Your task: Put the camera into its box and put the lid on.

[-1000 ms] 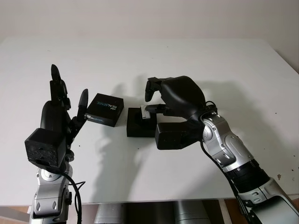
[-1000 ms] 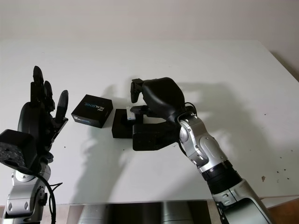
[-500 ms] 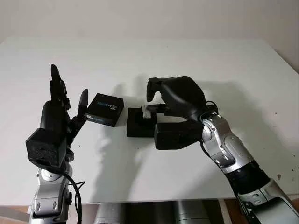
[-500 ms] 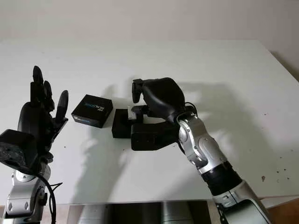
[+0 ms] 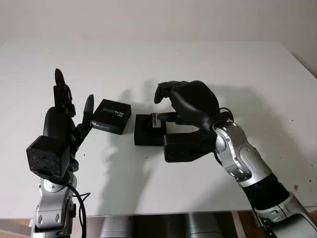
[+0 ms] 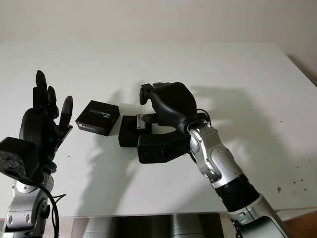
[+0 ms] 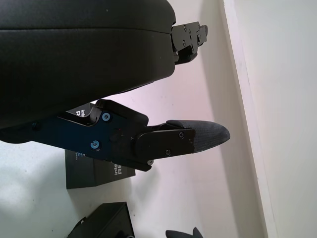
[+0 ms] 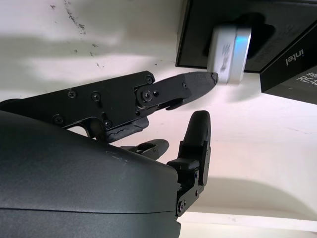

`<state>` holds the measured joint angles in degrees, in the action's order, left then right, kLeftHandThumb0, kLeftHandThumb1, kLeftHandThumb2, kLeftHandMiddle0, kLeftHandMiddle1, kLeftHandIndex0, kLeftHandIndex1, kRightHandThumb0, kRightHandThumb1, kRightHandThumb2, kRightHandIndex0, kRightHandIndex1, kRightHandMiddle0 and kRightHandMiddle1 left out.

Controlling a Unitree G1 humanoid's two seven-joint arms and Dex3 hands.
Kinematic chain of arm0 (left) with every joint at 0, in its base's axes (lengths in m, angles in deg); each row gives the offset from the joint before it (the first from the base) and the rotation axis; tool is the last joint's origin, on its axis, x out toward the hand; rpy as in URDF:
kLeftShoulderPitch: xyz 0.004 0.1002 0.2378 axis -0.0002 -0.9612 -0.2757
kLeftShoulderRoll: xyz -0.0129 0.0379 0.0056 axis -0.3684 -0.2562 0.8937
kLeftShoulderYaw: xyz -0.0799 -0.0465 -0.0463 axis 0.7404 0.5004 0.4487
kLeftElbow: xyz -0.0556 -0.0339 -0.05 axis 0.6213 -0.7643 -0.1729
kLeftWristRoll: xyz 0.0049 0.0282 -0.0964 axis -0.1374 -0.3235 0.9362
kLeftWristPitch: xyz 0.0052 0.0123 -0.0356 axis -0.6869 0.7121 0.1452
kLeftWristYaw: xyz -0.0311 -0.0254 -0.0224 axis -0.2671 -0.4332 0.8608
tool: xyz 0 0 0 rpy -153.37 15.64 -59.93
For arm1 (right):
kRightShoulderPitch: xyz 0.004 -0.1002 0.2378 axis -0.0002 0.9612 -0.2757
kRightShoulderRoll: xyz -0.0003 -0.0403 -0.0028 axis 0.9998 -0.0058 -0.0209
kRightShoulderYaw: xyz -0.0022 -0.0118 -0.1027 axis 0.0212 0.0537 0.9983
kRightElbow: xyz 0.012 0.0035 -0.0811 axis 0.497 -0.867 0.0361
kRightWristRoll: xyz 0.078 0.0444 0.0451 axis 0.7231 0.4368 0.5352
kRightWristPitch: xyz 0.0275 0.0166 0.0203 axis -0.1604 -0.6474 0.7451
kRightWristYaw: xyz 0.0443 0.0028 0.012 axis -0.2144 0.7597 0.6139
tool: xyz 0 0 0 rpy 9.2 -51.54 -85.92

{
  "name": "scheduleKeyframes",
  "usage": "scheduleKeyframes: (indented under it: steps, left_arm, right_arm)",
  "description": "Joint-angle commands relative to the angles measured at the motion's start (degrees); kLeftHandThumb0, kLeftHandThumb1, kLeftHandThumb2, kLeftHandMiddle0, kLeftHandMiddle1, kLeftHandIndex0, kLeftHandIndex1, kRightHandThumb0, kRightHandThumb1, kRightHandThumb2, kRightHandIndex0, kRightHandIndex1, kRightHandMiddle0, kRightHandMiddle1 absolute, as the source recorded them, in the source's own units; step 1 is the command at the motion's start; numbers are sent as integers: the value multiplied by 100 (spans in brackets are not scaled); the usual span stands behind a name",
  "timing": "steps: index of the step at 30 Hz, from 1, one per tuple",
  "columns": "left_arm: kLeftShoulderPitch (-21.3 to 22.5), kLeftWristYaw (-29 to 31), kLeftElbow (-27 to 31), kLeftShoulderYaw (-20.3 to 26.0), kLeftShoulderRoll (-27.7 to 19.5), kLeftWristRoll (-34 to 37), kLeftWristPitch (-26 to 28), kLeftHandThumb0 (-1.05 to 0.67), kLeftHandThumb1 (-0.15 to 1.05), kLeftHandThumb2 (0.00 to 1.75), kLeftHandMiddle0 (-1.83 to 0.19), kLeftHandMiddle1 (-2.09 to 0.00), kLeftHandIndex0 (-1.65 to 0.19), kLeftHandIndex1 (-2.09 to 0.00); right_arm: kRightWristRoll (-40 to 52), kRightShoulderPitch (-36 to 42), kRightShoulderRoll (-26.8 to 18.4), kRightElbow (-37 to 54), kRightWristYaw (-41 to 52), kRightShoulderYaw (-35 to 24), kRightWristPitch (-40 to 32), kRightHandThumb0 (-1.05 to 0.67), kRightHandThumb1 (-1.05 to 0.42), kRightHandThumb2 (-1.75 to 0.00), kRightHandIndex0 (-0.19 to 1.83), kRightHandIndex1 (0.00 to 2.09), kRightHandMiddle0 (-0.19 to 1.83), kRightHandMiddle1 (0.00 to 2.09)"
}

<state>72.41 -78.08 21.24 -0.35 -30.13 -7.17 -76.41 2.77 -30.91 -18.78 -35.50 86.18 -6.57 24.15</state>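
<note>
The black box [image 5: 144,135] stands open at mid-table. The silver camera [image 5: 158,119] sits in its recess, one end sticking up above the rim. My right hand [image 5: 161,104] hovers over the box, open. In the right wrist view the tip of one finger [image 8: 200,79] touches the camera [image 8: 227,54], and the other fingers are off it. The lid [image 5: 112,116], black with blue print, lies flat just left of the box. My left hand [image 5: 64,111] is raised upright left of the lid, open and holding nothing.
The white table [image 5: 198,64] extends well beyond the objects on all sides. My right forearm [image 5: 237,153] crosses the table's near right part. The near table edge [image 5: 163,210] runs beneath both arms.
The right hand's upper fingers have lifted and drawn back from the camera, which stays in the box. The left hand and the lid have not moved.
</note>
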Motion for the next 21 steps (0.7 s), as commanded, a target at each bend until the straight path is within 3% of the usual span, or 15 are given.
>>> scheduleKeyframes:
  steps: [1, 16, 21]
  left_arm:
    - [-37, -7, 100, 17, -8, -21, -1, -56, 105, 48, 16, -5, 18, -3]
    - [-50, 32, 129, 6, 0, 5, 13, -55, 105, 50, 17, -5, 19, -2]
    - [-36, 44, 101, -4, -13, -8, 0, -56, 105, 50, 18, -5, 19, -2]
  right_arm:
    - [4, 93, -30, 173, -5, -64, -21, -50, -101, -5, 45, 5, 30, 93]
    - [-109, 589, -204, 960, 259, -115, 23, -57, -100, -5, 40, 3, 23, 75]
    - [296, 561, -155, 956, 397, -283, 154, -61, -99, -5, 38, 4, 26, 62]
